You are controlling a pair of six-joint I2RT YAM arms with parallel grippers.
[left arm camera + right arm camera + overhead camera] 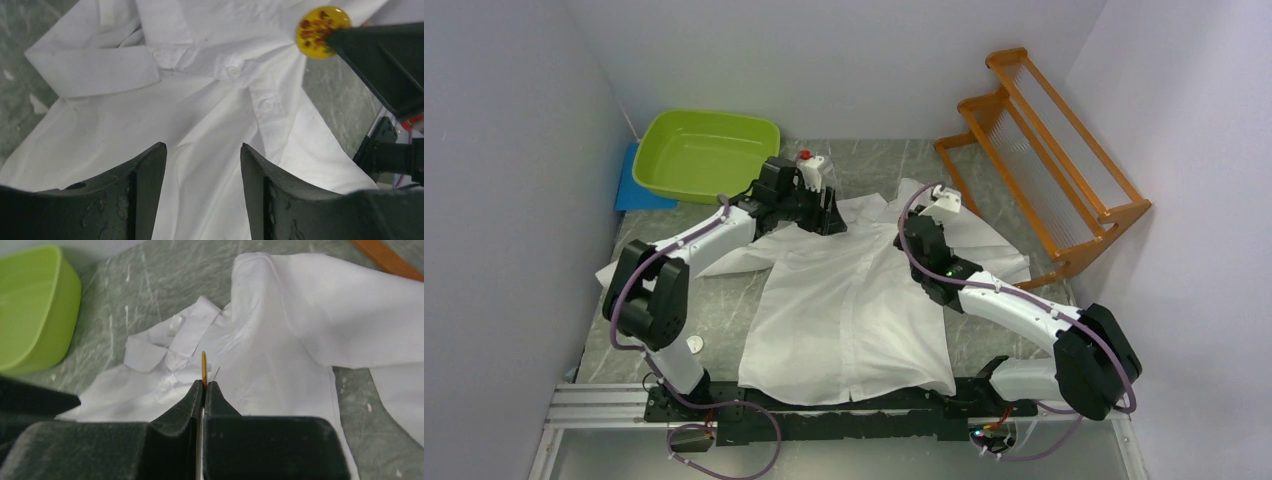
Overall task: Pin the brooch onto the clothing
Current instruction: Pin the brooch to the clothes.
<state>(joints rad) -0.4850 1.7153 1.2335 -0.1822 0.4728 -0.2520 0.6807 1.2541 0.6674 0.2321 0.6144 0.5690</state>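
Right jaws pinch the brooch (204, 366) edge-on above the shirt (280, 335); left jaws gape.

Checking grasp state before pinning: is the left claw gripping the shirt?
No: the left claw stands open, and the shirt shows unpinched through the gap between its fingers.

No writing, number or brand can be read in any view. The round yellow brooch (321, 25) bears only red-brown specks.
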